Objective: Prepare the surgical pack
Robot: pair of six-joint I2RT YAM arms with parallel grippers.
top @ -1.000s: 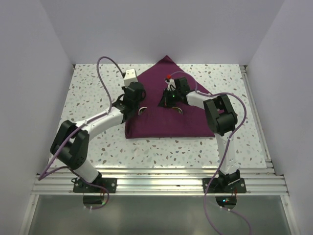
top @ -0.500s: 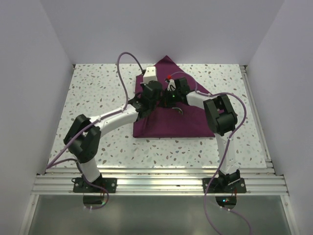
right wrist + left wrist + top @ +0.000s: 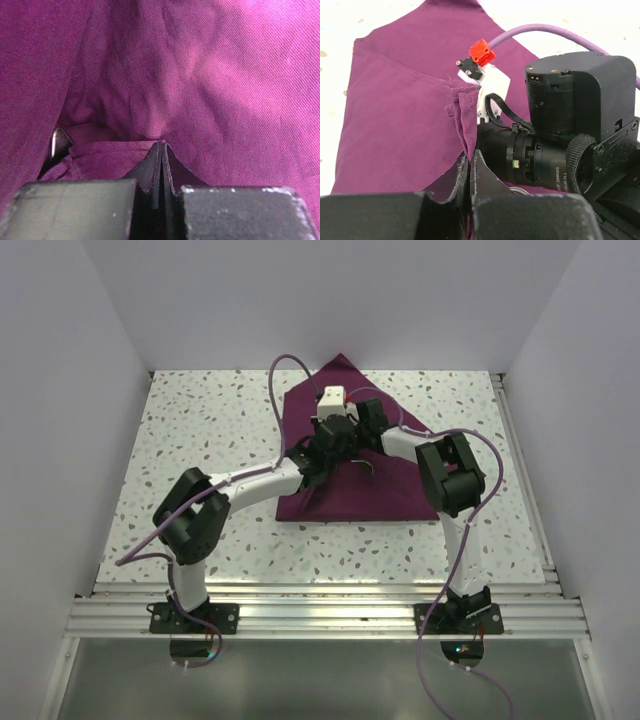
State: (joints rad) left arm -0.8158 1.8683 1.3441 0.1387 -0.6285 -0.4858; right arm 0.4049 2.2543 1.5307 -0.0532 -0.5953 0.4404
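The plum-purple cloth (image 3: 390, 495) lies partly folded at the middle of the table, with a point toward the back wall. My left gripper (image 3: 325, 455) is shut on a hemmed edge of the cloth (image 3: 395, 110); the hem runs up out of its jaws (image 3: 470, 157) in the left wrist view. My right gripper (image 3: 352, 443) sits right beside it, shut on a fold of the cloth (image 3: 240, 75) at its tips (image 3: 161, 146). A bit of shiny steel (image 3: 57, 142) shows in a dark gap under the cloth and as a small curve (image 3: 370, 468) from above. Gauze and packets are hidden.
The right wrist's black motor and camera lens (image 3: 570, 130) fill the right of the left wrist view, very close to my left fingers. A purple cable (image 3: 290, 370) loops over the cloth's back. White walls enclose the speckled table (image 3: 180, 430).
My left arm has swung to the right, carrying the cloth's left edge over toward the middle, next to the right gripper. The right arm has not moved.
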